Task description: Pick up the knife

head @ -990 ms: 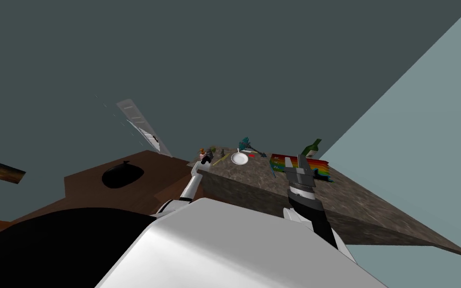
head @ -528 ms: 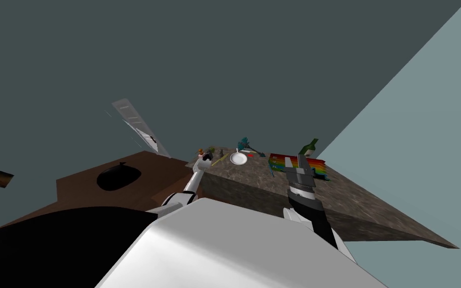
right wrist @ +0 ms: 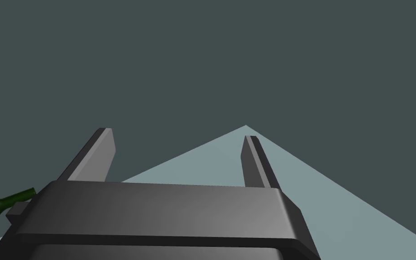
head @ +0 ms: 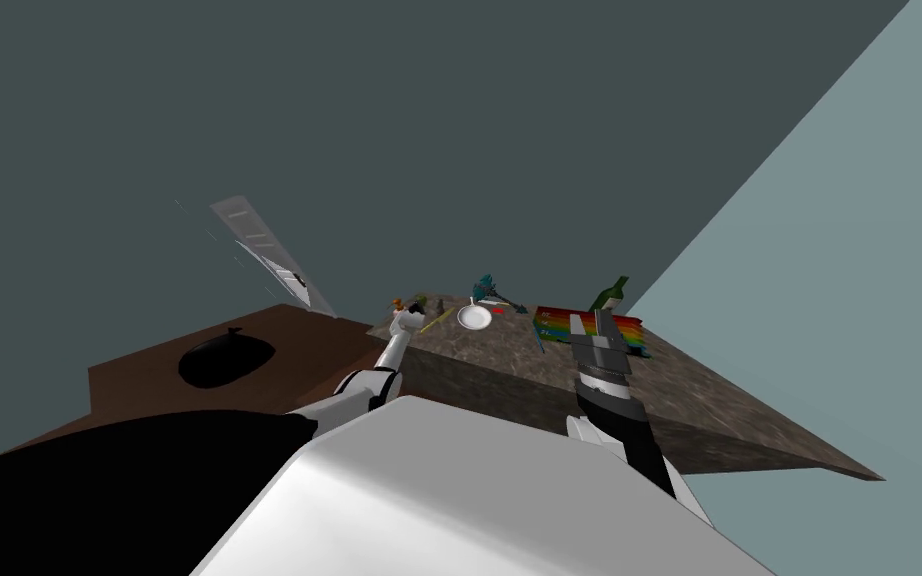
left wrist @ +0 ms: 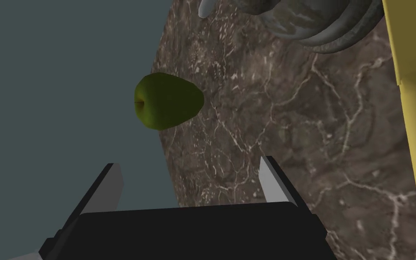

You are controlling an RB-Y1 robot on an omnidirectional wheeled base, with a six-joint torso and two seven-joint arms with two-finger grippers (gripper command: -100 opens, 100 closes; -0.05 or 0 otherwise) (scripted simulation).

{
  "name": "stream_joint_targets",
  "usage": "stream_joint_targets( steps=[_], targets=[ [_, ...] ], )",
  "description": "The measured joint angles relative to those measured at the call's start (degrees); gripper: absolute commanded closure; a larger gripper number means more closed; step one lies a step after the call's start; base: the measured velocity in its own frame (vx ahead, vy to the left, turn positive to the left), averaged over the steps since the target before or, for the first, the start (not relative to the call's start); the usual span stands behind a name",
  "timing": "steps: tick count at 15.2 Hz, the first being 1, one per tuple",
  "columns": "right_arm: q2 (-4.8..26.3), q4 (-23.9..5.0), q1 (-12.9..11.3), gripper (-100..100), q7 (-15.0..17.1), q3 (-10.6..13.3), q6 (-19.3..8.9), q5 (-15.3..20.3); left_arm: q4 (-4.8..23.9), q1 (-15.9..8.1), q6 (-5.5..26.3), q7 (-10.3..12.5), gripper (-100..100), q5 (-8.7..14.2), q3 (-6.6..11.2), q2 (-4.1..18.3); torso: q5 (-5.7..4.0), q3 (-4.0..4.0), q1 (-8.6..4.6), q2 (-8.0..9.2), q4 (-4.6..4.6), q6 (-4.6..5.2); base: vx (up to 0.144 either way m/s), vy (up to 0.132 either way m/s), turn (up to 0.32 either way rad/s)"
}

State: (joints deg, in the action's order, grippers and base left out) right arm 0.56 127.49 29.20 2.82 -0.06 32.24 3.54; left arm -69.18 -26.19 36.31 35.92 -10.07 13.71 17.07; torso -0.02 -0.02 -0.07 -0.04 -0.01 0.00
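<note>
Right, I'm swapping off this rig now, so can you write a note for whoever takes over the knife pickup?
Left gripper: open, empty, at the left end of the brown marbled tabletop, near a green apple on its edge and a long yellow object.
Right gripper: open, empty, raised over the table by the rainbow-striped mat.
Knife: not surely identified; the yellow object may be it.
Done: left arm is at the table. Left: find, grasp, lift the knife.
</note>
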Motion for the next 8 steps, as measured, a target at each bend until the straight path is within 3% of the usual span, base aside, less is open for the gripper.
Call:
stream_joint_targets(
  steps=[8],
  targets=[
    [0.0,0.0,0.0,0,0.0,0.0,0.0,0.0,8.86,-7.25,8.36,4.02,-100,-1.81,2.07,0.26,0.0,0.0,0.01,0.0,0.01,0.01,0.006,-0.01,-0.035]
  ],
)
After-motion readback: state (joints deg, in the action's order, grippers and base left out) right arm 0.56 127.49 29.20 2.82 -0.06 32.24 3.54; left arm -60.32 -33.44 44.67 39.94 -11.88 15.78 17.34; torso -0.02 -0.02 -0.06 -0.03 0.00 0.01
